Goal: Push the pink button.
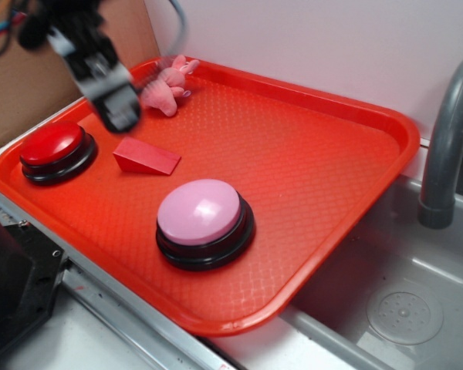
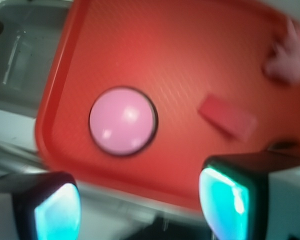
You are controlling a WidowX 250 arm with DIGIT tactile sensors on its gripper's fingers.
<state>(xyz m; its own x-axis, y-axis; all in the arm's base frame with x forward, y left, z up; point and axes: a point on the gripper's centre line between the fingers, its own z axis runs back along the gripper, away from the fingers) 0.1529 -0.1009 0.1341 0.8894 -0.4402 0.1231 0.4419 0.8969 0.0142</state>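
- Outside, in the exterior view, the gripper (image 1: 117,114) hangs blurred at the upper left of the frame, above the tray (image 1: 355,177), between the red button (image 1: 55,146) and the bunny (image 1: 167,85); its jaw gap cannot be told here.
- Below it lies a red wedge (image 1: 145,157); the pink button (image 1: 204,220) sits lower centre on the tray, well apart from the gripper. A sink (image 1: 405,297) fills the lower right.
- Wrist view: the fingers (image 2: 55,210) stand wide apart along the bottom edge, holding nothing. The pink button (image 2: 122,121) is left of centre, the wedge (image 2: 227,117) to its right, the bunny (image 2: 287,57) at upper right.
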